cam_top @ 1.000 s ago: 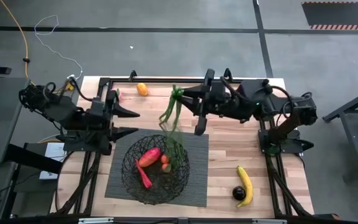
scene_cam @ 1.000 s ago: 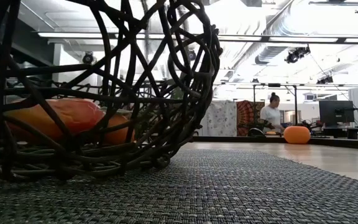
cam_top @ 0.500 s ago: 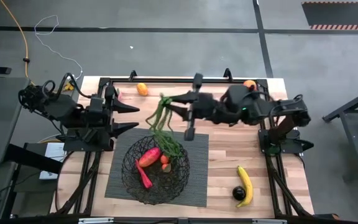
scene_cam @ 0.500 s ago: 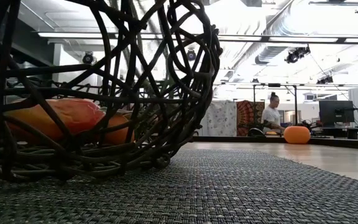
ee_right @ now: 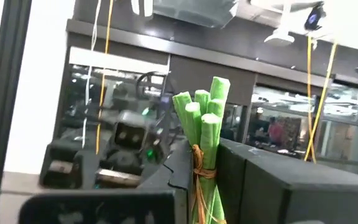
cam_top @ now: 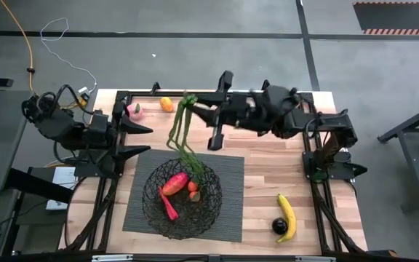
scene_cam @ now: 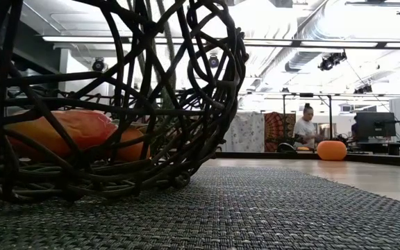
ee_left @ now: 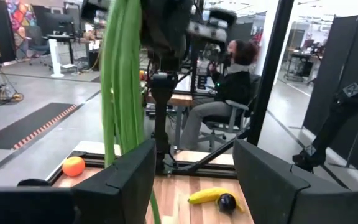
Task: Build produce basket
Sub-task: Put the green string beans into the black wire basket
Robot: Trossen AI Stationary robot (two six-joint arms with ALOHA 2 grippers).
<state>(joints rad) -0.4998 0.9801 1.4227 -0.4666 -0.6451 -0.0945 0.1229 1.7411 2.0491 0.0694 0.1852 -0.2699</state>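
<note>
Upper centre, the right gripper (cam_top: 189,102) pinches the long, limp green bean bundle (cam_top: 181,135) by its tied end; light, floppy, likely to swing.

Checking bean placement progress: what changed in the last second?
The right tool, shut on the green beans, swung them leftward across the table's far side; their tips now hang into the basket. The left tool pulled back slightly, open. Basket contents, banana and oranges unchanged.
</note>
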